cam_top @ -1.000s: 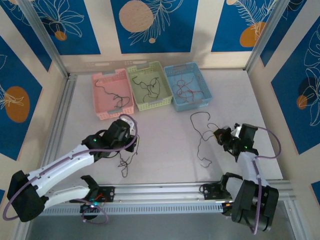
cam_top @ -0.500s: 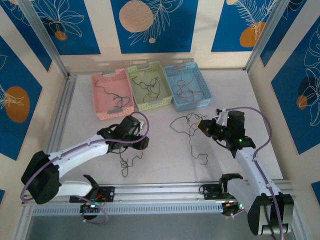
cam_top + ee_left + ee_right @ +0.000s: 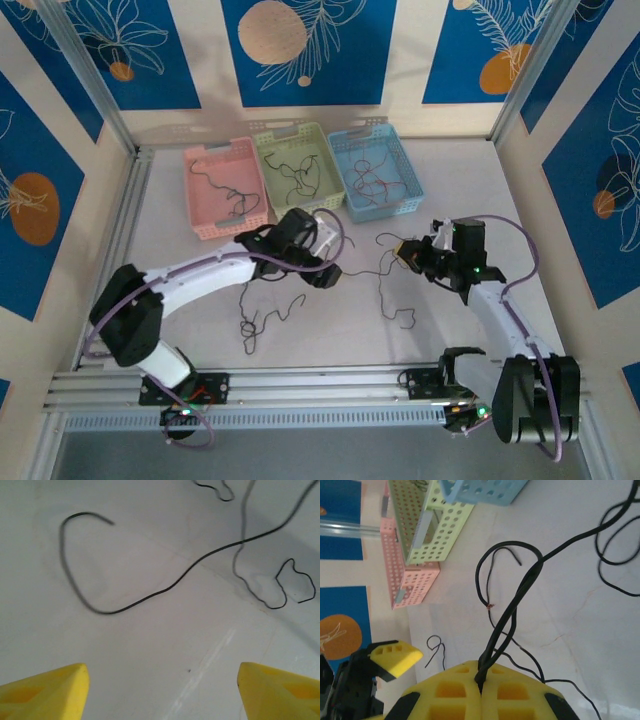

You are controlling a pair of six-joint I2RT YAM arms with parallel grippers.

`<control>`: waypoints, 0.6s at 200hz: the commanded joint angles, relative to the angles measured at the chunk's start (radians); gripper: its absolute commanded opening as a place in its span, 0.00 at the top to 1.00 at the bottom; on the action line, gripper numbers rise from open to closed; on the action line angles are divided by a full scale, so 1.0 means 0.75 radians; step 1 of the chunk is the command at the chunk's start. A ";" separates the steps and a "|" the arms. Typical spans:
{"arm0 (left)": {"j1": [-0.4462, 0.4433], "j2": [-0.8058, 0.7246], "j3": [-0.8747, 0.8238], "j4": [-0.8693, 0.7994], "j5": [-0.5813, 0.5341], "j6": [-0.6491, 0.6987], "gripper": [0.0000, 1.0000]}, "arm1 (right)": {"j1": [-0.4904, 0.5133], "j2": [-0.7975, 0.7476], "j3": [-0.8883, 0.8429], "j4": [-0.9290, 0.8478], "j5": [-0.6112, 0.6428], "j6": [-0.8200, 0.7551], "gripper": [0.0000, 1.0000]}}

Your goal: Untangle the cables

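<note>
Status: sorting partly done, by the look of it. Three baskets stand in a row at the far side of the table [image 3: 470, 200]: pink basket [image 3: 225, 190], green basket [image 3: 297, 172], blue basket [image 3: 376, 172]. Each one already holds thin cables [image 3: 300, 178], dark strands in the pink and green, reddish ones in the blue. The number of strands per basket is too fine to tell.

Left on the table: two loose groups of black wire. One small tangle [image 3: 262, 315] lies near the left arm, touched by nothing. The other is a long black cable [image 3: 512, 610] that loops over itself in front of the blue basket and trails toward the near edge.

The right fingers [image 3: 480, 680] are closed, pinching that black cable where two runs of it meet. The left fingers [image 3: 322, 272] are spread apart and hold nothing, hovering above the table over a run of the same wire.

Judgement: at least two cables remain to be separated and binned. Count: two arms, three baskets, two loose groups.
</note>
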 commanded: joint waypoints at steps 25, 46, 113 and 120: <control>-0.079 0.310 0.299 -0.081 0.076 0.274 0.21 | -0.083 0.067 -0.007 0.090 -0.130 0.009 1.00; -0.096 0.440 0.397 -0.106 0.084 0.316 0.20 | -0.107 0.078 -0.016 0.095 -0.149 0.001 1.00; -0.106 0.777 0.714 -0.165 -0.051 0.372 0.22 | -0.145 0.082 -0.025 0.089 -0.186 -0.022 1.00; -0.104 0.800 0.726 -0.160 -0.056 0.371 0.23 | -0.145 0.082 -0.024 0.091 -0.189 -0.023 1.00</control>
